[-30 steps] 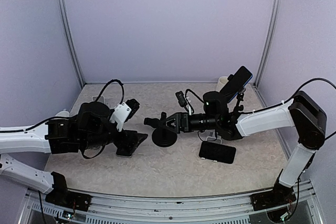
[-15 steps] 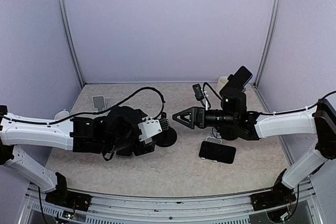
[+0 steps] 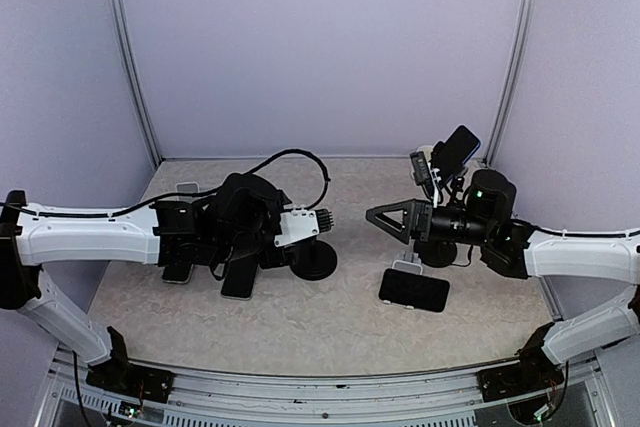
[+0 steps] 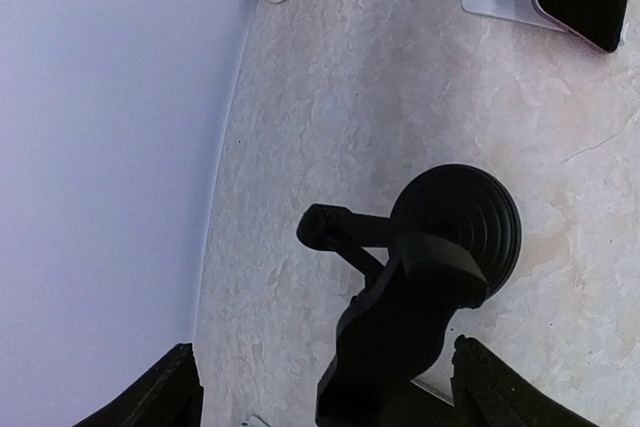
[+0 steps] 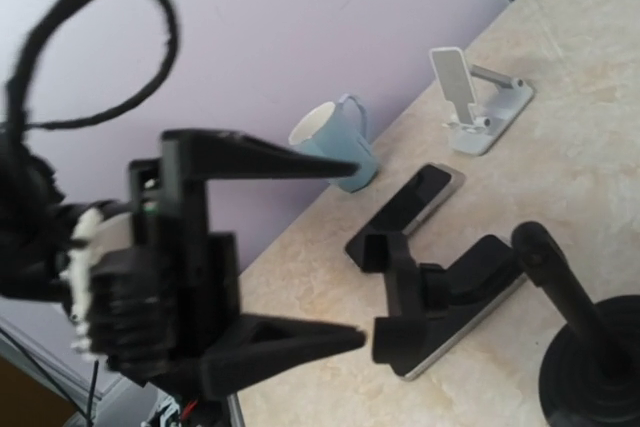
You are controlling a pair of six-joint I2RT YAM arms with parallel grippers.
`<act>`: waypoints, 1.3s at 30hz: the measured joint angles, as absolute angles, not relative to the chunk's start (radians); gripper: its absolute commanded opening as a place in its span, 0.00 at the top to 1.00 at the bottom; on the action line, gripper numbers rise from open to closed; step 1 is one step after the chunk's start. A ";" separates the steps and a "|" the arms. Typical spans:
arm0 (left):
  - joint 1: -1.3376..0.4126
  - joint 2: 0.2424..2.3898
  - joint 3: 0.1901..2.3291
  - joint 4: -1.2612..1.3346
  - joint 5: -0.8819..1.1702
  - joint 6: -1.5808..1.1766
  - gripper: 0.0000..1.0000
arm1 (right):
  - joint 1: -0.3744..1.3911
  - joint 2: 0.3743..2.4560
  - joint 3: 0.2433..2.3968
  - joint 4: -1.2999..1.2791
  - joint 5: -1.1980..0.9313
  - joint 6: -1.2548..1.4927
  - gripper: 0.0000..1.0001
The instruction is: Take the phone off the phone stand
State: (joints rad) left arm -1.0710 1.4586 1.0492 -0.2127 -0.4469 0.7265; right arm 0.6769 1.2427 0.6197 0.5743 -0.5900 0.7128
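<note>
The black phone stand has a round base at the table's middle, and its clamp holds no phone. A dark phone lies flat on the table under the clamp, and it also shows in the right wrist view. A second phone lies flat to its left. My left gripper is open, with its fingers on either side of the clamp; I cannot tell if they touch it. My right gripper is open and empty, a short way right of the stand, and it also shows in its own view.
A phone rests on a white stand at the front right. Another phone sits high on a tall black stand at the back right, beside a white cup. At the left stand an empty white stand and a pale blue mug.
My right gripper has pulled back to the right, away from the black stand's clamp. My left arm has swung in from the left and brought its open gripper around the clamp.
</note>
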 measured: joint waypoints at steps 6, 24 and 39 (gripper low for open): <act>-1.060 1.518 1.098 -0.239 -0.407 0.754 0.24 | 0.669 1.231 0.598 0.577 -0.605 0.708 0.01; -1.059 1.561 1.092 -0.236 -0.444 0.815 0.53 | 0.666 1.301 0.588 0.649 -0.671 0.728 0.02; -1.057 1.585 1.092 -0.216 -0.451 0.846 0.81 | 0.666 1.304 0.588 0.656 -0.674 0.727 0.02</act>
